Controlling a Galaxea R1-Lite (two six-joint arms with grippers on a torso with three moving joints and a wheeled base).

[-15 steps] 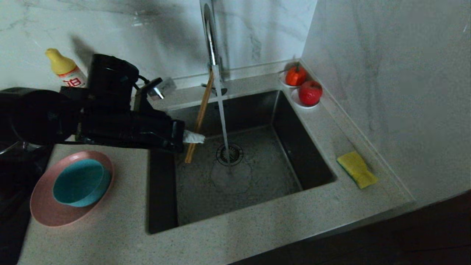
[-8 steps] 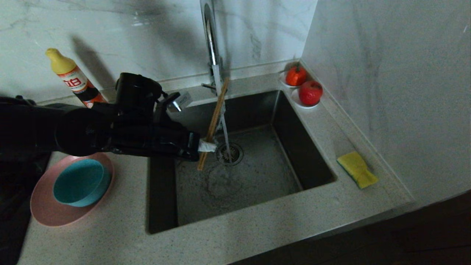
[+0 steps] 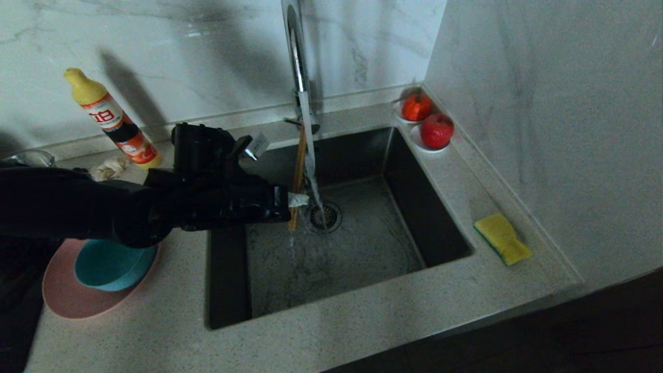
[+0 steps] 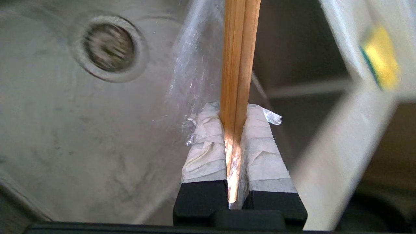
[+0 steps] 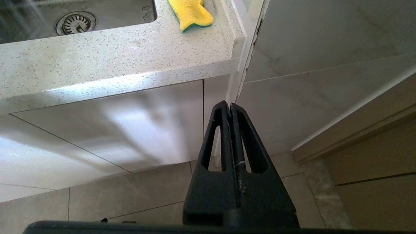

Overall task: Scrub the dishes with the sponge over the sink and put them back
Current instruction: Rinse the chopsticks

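Observation:
My left gripper reaches over the sink and is shut on a pair of wooden chopsticks. They stand nearly upright in the water stream falling from the chrome tap. In the left wrist view the taped fingers of the left gripper clamp the chopsticks, with spray beside them. The pink plate holds the teal bowl on the counter left of the sink, partly under my left arm. The yellow sponge lies right of the sink. My right gripper hangs shut and empty in front of the counter edge.
The drain sits mid-basin. A detergent bottle, a beige cloth wad and a glass pot stand at the back left. Two red fruits on saucers occupy the back right corner. A marble wall closes the right side.
My left arm has moved right and down. The chopsticks went from leaning to nearly upright and now stand in the stream. My arm now covers part of the plate and bowl.

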